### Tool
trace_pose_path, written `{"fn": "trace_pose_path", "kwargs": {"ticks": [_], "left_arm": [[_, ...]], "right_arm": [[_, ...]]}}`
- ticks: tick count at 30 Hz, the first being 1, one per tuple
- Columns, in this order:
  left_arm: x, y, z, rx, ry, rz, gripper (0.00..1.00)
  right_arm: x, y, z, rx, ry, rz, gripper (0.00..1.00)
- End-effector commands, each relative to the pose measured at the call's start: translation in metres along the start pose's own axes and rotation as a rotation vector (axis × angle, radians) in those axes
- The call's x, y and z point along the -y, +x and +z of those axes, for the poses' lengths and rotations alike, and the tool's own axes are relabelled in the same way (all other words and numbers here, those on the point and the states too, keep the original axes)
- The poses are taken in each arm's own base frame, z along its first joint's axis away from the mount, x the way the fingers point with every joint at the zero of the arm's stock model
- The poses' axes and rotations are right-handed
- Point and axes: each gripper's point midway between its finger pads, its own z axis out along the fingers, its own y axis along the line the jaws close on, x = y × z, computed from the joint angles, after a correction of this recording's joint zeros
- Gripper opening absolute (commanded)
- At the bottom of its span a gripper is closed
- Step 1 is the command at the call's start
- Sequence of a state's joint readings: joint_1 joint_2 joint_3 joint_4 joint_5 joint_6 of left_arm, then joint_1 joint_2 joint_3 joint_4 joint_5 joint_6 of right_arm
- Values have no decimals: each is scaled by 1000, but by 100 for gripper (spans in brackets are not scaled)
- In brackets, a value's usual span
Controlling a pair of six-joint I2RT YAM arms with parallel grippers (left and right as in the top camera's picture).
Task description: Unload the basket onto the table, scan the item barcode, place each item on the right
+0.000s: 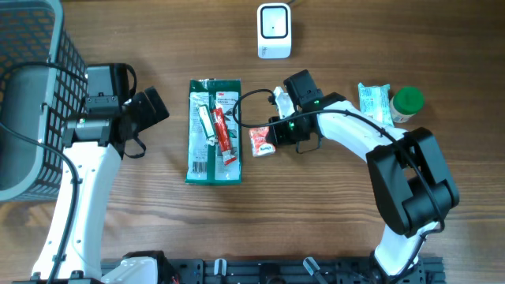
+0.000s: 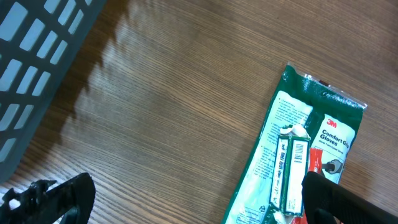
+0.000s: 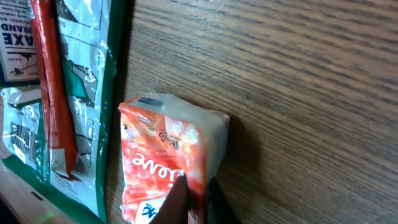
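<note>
The right gripper (image 3: 193,200) pinches the edge of the orange packet (image 3: 163,149), likely to lift its barcode toward the white scanner (image 1: 274,30); the left gripper (image 1: 150,110) hovers, fingers apart.

Overhead: you look straight down on the whole table (image 1: 331,237), from far off.
Left wrist: low, slanted, close over the glove pack (image 2: 280,143).
Right wrist: closest, hard by the orange packet (image 3: 161,155).
All three views share the glove pack.

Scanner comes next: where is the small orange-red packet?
Overhead view, mid-table: the small orange-red packet, pinched by the right claw, just right of the green glove package.
</note>
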State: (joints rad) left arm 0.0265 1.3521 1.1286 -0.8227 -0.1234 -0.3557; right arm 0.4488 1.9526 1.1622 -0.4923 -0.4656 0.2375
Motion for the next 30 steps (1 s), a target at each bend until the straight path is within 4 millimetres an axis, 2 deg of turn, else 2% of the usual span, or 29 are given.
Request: {"fn": "trace_pose_path", "kwargs": {"ticks": [1,3,5,6,8,10,13,15,16,18,23,30], "left_arm": [[-2,-3,0,9,-9,7,100],[-2,-3,0,9,-8,6,100],[-2,-3,0,9,-8,7,100],[-2,-3,0,9,-8,6,100],[-2,-3,0,9,-8,7,100],[-2,-3,0,9,-9,7,100],[-2,-3,0,9,-8,7,100],[-2,-3,0,9,-8,7,100],[-2,-3,0,9,-9,7,100],[-2,-3,0,9,-9,6,100],[-2,-3,0,9,-8,7,100],[-2,-3,0,9,-8,7,100]], "right_arm": [[-19,-4,-8,2,-115,-71,4],[-46,-7,-32,11,-304,-129,4],[-68,-11,-76,50,-524,-142,4],[-72,-13,-92,68,-589,-141,4],[-78,-13,-139,129,-755,-154,4],[-76,-11,-172,185,-847,-162,4],[-68,-8,-194,234,-877,-147,4],[-65,-6,-199,240,-891,-125,4],[-67,-5,-204,249,-920,-127,4],[-80,-4,-226,271,-1054,-124,4],[-88,3,-237,280,-1052,-140,4],[-117,21,-280,336,-1035,-257,4]]}}
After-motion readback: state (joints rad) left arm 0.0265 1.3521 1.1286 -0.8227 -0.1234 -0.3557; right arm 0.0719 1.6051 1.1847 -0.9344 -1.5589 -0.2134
